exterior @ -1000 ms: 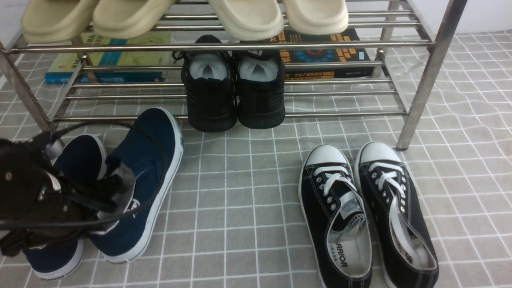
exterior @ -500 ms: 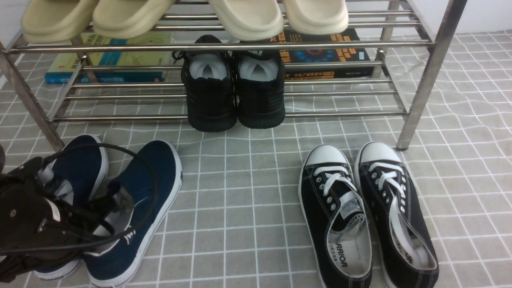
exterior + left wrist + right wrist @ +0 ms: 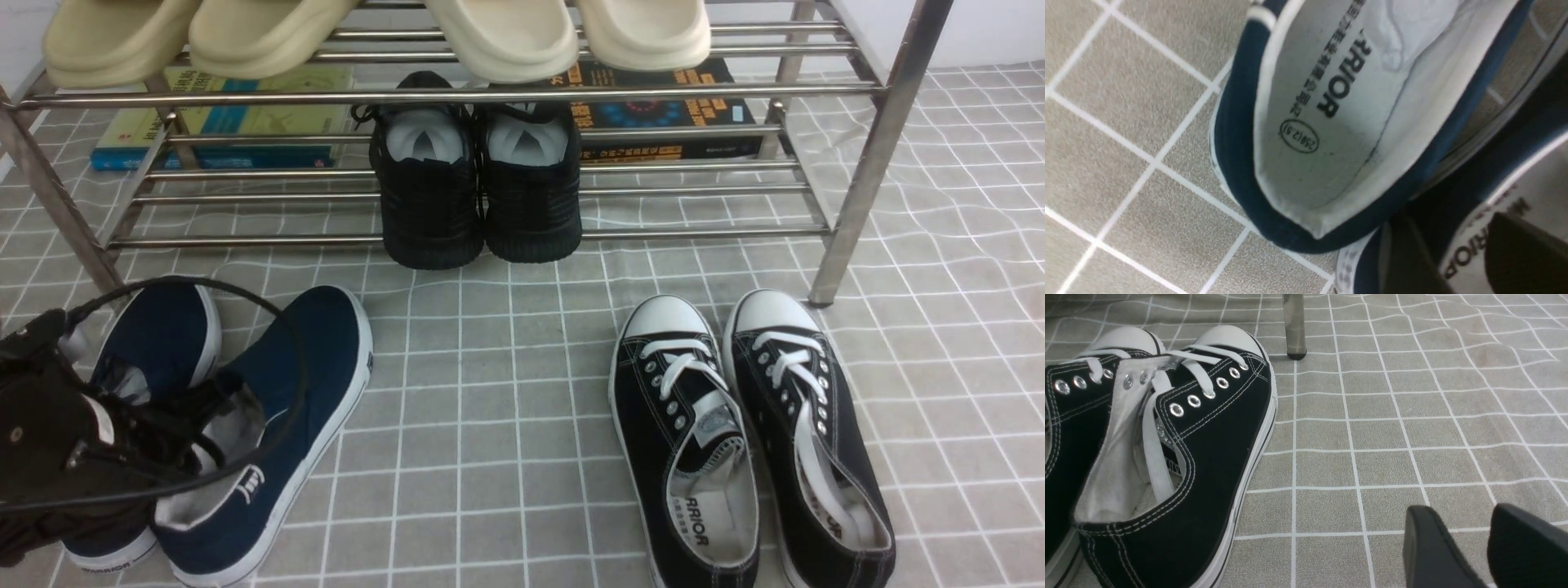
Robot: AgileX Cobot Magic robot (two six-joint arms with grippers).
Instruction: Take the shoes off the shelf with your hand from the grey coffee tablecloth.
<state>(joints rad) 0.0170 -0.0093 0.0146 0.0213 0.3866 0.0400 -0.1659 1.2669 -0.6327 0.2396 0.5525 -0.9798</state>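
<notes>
At far left, your left gripper (image 3: pixel 1447 253) sits with its fingers apart, one to each side of the near wall of 1 navy slip-on (image 3: pixel 1461 183); whether they touch it you cannot tell. The 2 slip-ons lie on the grey cloth (image 3: pixel 482 457), below the front edge of the shelf (image 3: pixel 326 242). The second slip-on (image 3: pixel 302 392) lies just beside its mate, toes slanting out to the right, heel close to your gripper. Judgement: both look placed, so the next move is likely straight up, clear of the heel wall; going sideways could drag a shoe. At right, your right gripper (image 3: pixel 1447 547) stands part open, beside the black lace-ups (image 3: pixel 1224 428), much farther from the slip-ons.
</notes>
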